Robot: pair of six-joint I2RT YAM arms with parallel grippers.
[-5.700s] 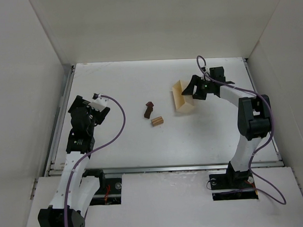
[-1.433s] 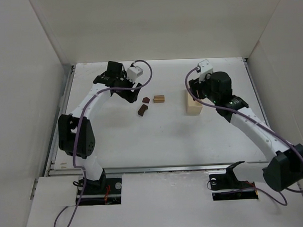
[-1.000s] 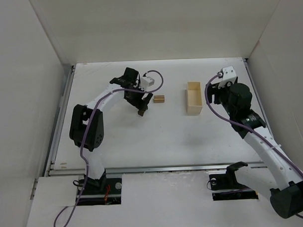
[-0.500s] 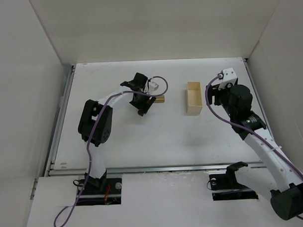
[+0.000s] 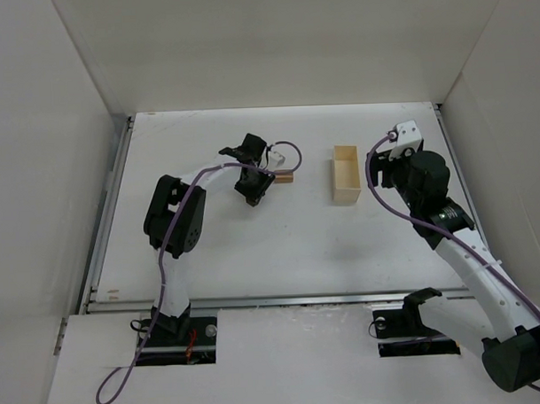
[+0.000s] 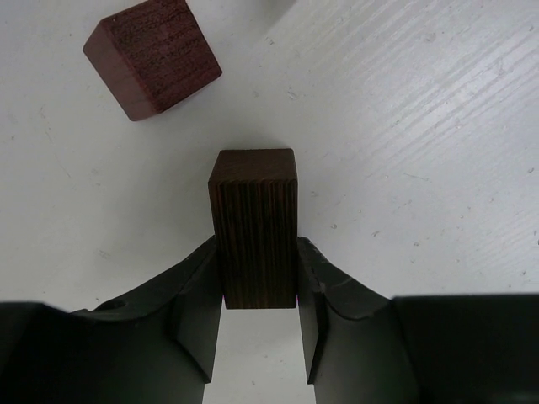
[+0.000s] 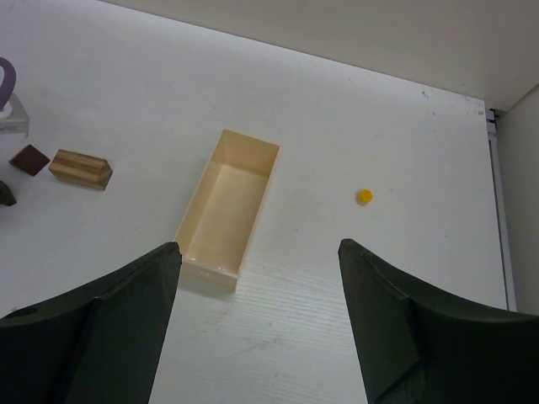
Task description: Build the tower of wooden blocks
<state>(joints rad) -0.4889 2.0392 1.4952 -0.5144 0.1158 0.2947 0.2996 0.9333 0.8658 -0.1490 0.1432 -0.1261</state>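
My left gripper (image 6: 258,248) is shut on a dark brown wood block (image 6: 253,227), which is pinched at its near end between both fingers and rests on the white table. A reddish-brown cube (image 6: 152,55) lies just beyond it, apart. In the top view the left gripper (image 5: 252,187) sits left of a light tan block (image 5: 285,176). The right wrist view shows the tan block (image 7: 80,168) and the cube (image 7: 30,159) side by side. The blocks lie singly; no wood block tower is in view. My right gripper (image 7: 259,252) hangs open and empty above the table.
A pale cream open box (image 5: 345,174) stands between the two arms and is empty in the right wrist view (image 7: 226,206). A tiny yellow bead (image 7: 364,196) lies right of it. White walls close in the table at the back and sides.
The left gripper's jaws closed on the dark brown block after reaching in over it. The right arm has stayed still over the last second.
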